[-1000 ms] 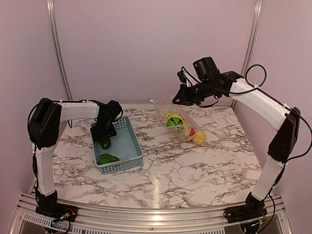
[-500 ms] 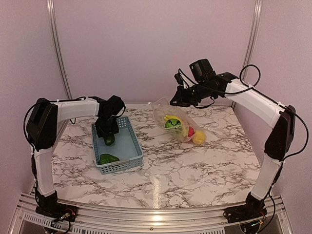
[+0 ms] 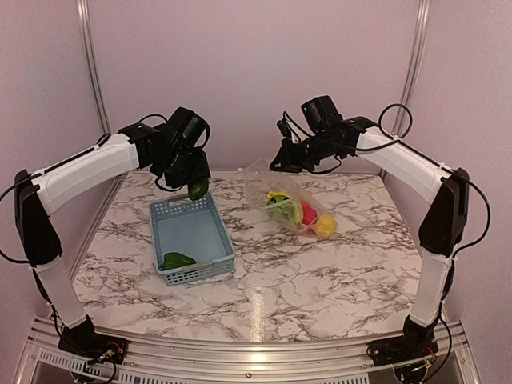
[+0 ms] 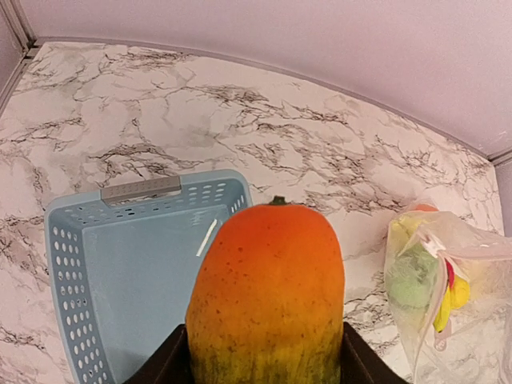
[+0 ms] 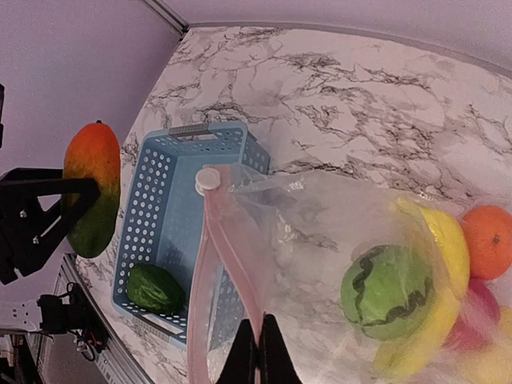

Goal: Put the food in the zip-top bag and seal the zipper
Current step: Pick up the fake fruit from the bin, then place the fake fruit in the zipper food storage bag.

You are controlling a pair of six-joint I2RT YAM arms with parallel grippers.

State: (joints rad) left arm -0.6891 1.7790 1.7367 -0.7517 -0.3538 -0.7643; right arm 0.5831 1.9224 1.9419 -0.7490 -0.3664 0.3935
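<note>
Left wrist: left hand (image 4: 264,362) grips mango (image 4: 268,288) lengthwise (stem pointing away).

I am working in a robot lab test cell, not a home or kitchen. Plain lilac walls (image 3: 240,72) box in a marble-print table (image 3: 320,272) on three sides. Bare aluminium posts (image 3: 93,72) run up the back corners. A metal rail (image 3: 240,356) edges the front, where my left arm (image 3: 80,172) and right arm (image 3: 408,164) are bolted. The toy food (image 3: 326,226) is plastic.
</note>
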